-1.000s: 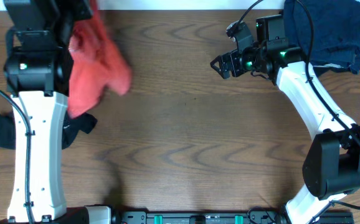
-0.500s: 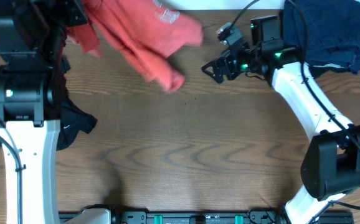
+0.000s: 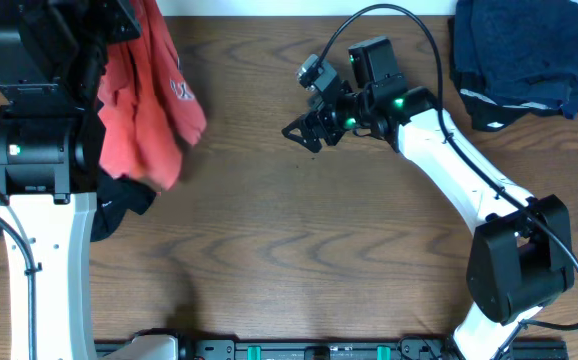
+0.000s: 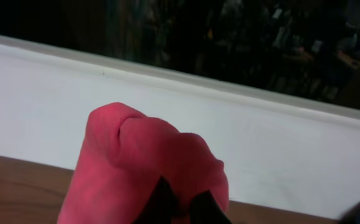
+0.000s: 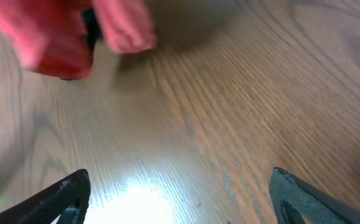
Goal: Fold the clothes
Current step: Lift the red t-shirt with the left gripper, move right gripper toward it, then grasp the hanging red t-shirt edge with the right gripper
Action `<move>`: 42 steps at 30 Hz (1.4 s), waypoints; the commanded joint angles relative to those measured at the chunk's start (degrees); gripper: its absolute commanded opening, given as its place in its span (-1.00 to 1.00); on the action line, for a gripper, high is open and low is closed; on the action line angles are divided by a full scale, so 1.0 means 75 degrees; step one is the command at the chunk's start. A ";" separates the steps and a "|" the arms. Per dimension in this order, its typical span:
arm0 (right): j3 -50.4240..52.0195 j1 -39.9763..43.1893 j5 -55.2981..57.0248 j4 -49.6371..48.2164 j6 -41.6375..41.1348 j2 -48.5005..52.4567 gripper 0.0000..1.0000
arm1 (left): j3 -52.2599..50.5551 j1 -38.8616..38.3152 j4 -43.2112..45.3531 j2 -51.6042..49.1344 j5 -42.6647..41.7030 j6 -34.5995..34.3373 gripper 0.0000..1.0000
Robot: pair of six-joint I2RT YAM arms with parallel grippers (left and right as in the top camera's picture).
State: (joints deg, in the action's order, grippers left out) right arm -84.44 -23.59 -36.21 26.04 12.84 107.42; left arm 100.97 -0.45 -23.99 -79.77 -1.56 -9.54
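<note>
The coral-red T-shirt [image 3: 144, 110] hangs bunched in the air at the table's far left, with white lettering on one fold. My left gripper [image 4: 186, 210] is shut on its top; red cloth [image 4: 142, 162] shows in the lower left and centre of the left wrist view. A limp black garment [image 3: 124, 202] lies on the table under the hanging shirt, partly hidden by the left arm. My right gripper [image 3: 304, 133] stands open over bare wood at the top centre, well right of the shirt. In the right wrist view its fingers [image 5: 68, 196] stand wide apart with nothing between them, and the shirt [image 5: 55, 37] shows blurred ahead.
A pile of dark navy cloth [image 3: 524, 50] lies at the table's far right corner. The left arm's white link [image 3: 49, 250] runs down the left side. A white wall [image 4: 279, 143] borders the table's far edge.
The shirt, flung out to the right half a second ago, has swung back and hangs beside the left arm. The right arm has moved left, away from the navy pile.
</note>
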 commanded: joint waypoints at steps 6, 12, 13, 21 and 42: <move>-0.0140 -0.0405 -0.0405 -0.0691 0.0309 0.0085 0.80 | 0.0184 -0.0041 0.0061 0.0041 -0.0574 -0.0262 -0.88; -0.0140 -0.0498 -0.0420 -0.1521 0.0315 0.0175 0.79 | 0.0187 -0.0090 -0.0090 0.0166 -0.0603 -0.0265 -0.88; -0.0140 -0.0513 -0.0452 -0.1626 0.0227 0.0219 0.79 | 0.0184 -0.0090 -0.0090 0.0166 -0.0603 -0.0265 -0.88; -0.0140 -0.0729 -0.1023 -0.2317 0.0026 0.0947 0.80 | 0.0184 -0.0090 -0.0087 0.0163 -0.0632 -0.0265 -0.88; -0.0140 -0.1014 -0.2393 -0.2940 -0.0729 0.1317 0.77 | 0.0184 -0.0087 -0.0335 0.0090 -0.0682 -0.0262 -0.88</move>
State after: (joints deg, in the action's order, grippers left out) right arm -84.60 -30.61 -55.22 4.01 8.10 118.02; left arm 100.97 -0.97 -26.87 -79.83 -6.07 -10.76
